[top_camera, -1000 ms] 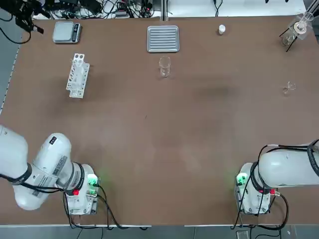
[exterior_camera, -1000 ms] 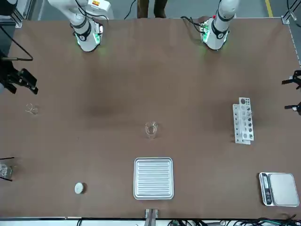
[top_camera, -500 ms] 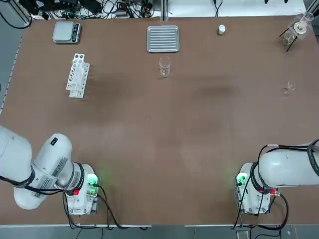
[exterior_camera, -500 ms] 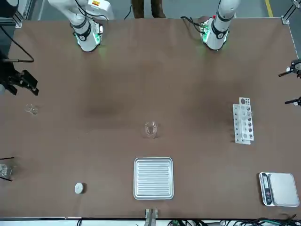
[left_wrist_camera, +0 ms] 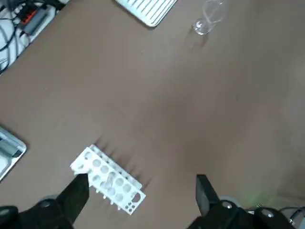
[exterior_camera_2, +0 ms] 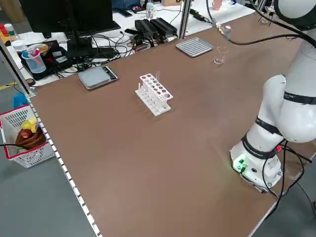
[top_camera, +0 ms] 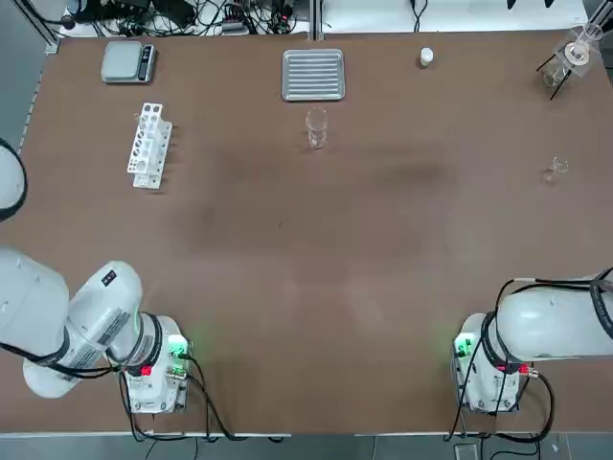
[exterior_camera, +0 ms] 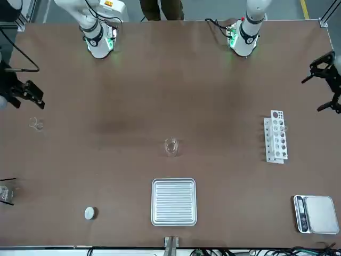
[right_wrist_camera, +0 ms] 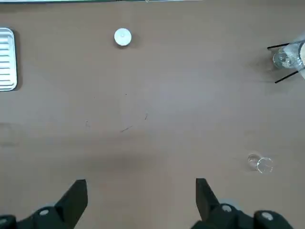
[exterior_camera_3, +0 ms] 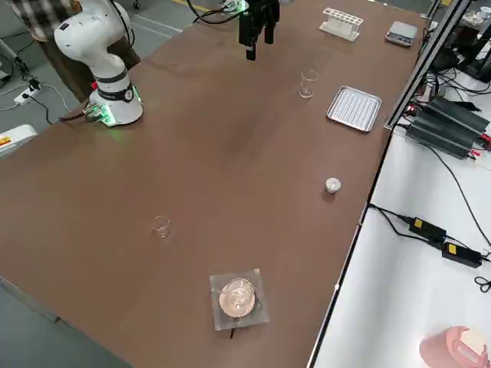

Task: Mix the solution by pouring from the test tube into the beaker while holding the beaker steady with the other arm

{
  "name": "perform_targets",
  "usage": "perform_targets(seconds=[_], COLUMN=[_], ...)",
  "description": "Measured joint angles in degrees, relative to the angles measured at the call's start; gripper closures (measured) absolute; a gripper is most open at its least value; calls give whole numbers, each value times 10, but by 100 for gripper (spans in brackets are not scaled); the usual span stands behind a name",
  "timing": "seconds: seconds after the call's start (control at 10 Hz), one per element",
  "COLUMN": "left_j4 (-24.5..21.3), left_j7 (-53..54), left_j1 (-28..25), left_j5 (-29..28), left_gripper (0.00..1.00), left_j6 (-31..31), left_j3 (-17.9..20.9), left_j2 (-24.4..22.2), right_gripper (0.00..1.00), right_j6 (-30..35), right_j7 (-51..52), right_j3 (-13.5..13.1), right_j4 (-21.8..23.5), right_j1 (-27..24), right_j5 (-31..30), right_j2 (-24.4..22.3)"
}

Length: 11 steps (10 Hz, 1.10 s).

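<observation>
Left gripper [left_wrist_camera: 138, 191]: fingers spread wide, nothing held, high over the rack [left_wrist_camera: 110, 180] at the desk's [top_camera: 306, 268] left side. Right gripper [right_wrist_camera: 140, 195]: fingers equally wide, empty, hanging over bare desk toward the right edge, near a tinier glass vessel [right_wrist_camera: 259, 163]. Beaker [top_camera: 316, 128] stands upright alone at far centre, just in front of a ribbed metal tray [top_camera: 313, 75], well apart from both grippers. Judged light, rigid, slick and breakable thin glass; best taken across the mid-wall, gently, below the rim. Tube in rack too faint to confirm; a narrow, slippery thing, to be pinched near its top.
</observation>
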<state>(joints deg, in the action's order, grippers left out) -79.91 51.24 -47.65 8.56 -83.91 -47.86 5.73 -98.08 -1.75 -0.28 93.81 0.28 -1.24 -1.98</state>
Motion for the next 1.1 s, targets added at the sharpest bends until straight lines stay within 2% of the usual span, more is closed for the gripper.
perform_targets(seconds=[0.1,0.4,0.8,1.1], left_j4=[3,4,5,5], left_j7=[-25,-78,-340,-437], left_j1=[1,-3,-3,22], left_j5=[-23,-53,-54,-100], left_gripper=[1,1,1,1], left_j6=[0,0,-1,-4], left_j3=[-12,-13,-13,-19], left_j2=[-4,-4,-4,-3], right_gripper=[0,0,0,0], right_j6=[0,0,0,0], right_j7=[0,0,0,0], right_j3=[0,0,0,0], right_j4=[0,0,1,2], right_j1=[0,0,0,0], right_j5=[0,0,0,0], right_j2=[0,0,0,0])
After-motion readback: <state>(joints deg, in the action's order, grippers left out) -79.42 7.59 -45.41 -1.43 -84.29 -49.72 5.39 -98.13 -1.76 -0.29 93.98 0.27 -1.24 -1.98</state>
